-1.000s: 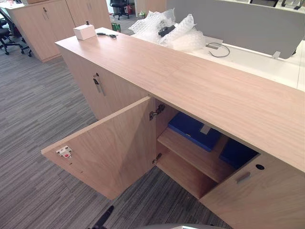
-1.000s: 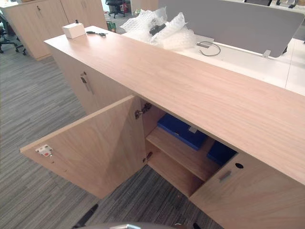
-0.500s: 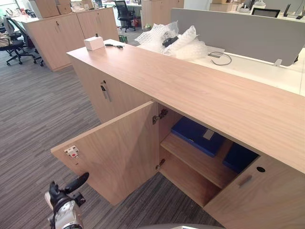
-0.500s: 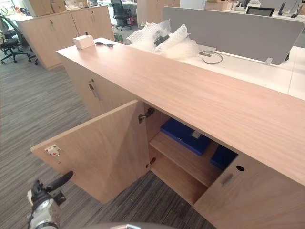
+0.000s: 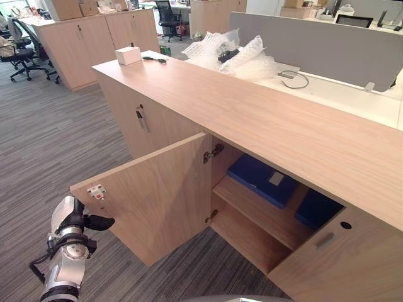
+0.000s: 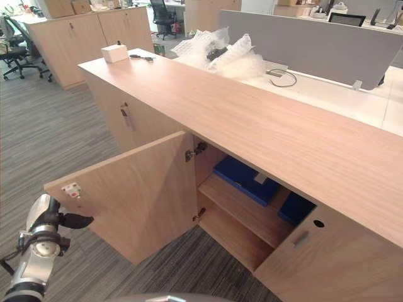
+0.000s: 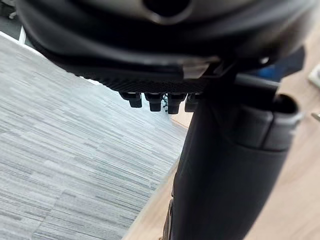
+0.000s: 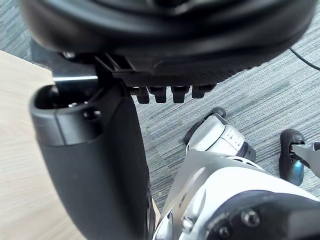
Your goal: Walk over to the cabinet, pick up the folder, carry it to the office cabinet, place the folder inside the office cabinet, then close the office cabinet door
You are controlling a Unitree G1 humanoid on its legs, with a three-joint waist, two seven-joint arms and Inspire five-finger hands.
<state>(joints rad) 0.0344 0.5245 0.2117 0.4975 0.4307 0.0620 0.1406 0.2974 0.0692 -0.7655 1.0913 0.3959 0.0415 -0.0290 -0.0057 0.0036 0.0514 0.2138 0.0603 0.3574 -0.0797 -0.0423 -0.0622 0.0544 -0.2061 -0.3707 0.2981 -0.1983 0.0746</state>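
The office cabinet [image 5: 264, 113] stands before me with its left door [image 5: 157, 195] swung wide open. On the upper shelf inside lies a blue folder [image 5: 261, 179] with a pale label. A second blue folder [image 5: 318, 209] lies to its right, partly behind the right door [image 5: 340, 258]. My left hand [image 5: 79, 221] hangs low beside the open door's outer edge, just below the white latch [image 5: 96, 192], with its thumb toward the door and nothing in it. Over the carpet, the right hand [image 8: 95, 165] holds nothing.
A small white box [image 5: 128, 55] and bubble wrap [image 5: 233, 53] rest on the cabinet top and the desk behind it. A grey partition [image 5: 315, 41] runs along the back. More wooden cabinets [image 5: 94, 31] and office chairs [image 5: 16, 53] stand at the far left on the grey carpet.
The camera has tilted up and shifted. My left hand has risen from the bottom edge into view and now sits close to the open door's outer edge.
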